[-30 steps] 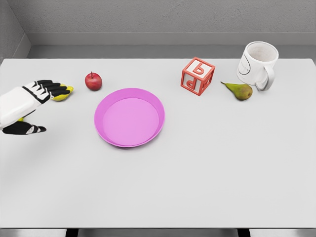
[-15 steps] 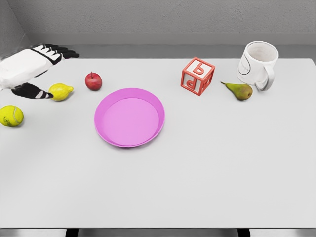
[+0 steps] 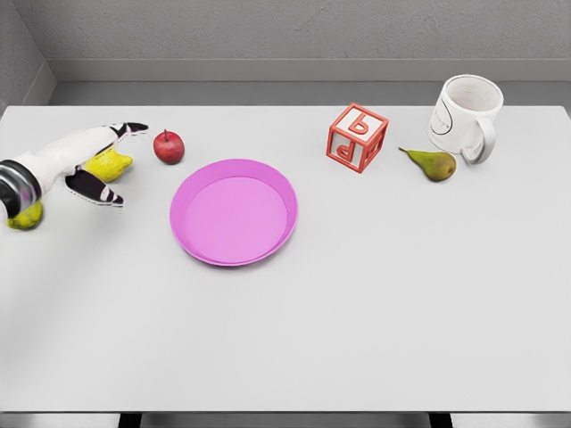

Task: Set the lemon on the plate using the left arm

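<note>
The yellow lemon (image 3: 111,166) lies on the white table, left of the pink plate (image 3: 234,211). My left hand (image 3: 126,166) comes in from the left edge and straddles the lemon. Its fingers (image 3: 123,131) reach over the lemon's far side and the thumb (image 3: 96,189) lies on its near side. The hand is open and the lemon still rests on the table. The lemon's left part is hidden behind the palm. The plate holds nothing. My right arm is out of view.
A red apple (image 3: 169,146) sits just right of the lemon. A yellow-green ball (image 3: 25,217) peeks out under my left wrist. Further right stand a red letter block (image 3: 357,137), a pear (image 3: 433,163) and a white mug (image 3: 466,116).
My left hand rose toward the table's far edge, then came down and forward. It now brackets the lemon and covers part of the ball.
</note>
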Motion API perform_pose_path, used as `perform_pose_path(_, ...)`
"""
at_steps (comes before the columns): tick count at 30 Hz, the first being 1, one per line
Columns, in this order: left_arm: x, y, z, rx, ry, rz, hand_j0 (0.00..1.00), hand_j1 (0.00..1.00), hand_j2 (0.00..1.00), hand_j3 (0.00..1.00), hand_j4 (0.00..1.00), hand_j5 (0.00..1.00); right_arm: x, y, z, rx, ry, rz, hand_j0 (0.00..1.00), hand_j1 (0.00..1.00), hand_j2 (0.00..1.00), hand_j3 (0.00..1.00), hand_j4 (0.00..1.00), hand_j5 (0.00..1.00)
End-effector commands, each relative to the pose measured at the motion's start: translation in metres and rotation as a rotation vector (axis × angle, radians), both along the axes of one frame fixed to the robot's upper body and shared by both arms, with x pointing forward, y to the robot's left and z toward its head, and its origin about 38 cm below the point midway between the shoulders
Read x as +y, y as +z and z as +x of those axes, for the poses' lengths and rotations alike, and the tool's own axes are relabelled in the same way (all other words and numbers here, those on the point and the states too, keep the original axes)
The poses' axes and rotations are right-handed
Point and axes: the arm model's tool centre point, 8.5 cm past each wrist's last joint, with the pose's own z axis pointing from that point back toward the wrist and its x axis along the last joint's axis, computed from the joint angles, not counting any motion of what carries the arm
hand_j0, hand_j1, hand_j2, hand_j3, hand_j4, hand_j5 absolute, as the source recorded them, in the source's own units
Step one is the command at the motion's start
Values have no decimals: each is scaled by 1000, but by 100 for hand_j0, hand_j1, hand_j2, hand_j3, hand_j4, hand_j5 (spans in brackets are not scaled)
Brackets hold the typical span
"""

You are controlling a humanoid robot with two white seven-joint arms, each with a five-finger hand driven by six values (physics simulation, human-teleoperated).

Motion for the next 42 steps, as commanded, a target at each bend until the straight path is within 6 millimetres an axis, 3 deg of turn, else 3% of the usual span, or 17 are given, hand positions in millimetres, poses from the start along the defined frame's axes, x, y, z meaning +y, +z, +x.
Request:
perform_pose_path(1, -1, -8, 4, 8, -16, -13, 100, 100, 100, 100, 100, 100, 0, 0, 0, 0, 1, 1, 100, 100, 100, 100, 100, 100)
perform_pose_path(7, 21, -31, 13, 46, 1, 29, 100, 100, 100, 100, 100, 100, 0, 0, 0, -1, -1, 1, 100, 100, 100, 100, 100, 100)
perform_pose_path(12, 17, -38, 18, 52, -4, -1, 100, 100, 100, 100, 100, 100, 0, 0, 0, 0, -1, -1, 100, 100, 100, 100, 100, 100)
perform_pose_path(20, 35, -56, 36, 112, 53, -8, 100, 100, 100, 100, 100, 100, 0, 0, 0, 0, 1, -1, 100, 100, 100, 100, 100, 100)
perform_pose_path(42, 33, -64, 61, 110, 32, -10, 100, 100, 100, 100, 100, 100, 0, 0, 0, 0, 1, -1, 100, 100, 100, 100, 100, 100)
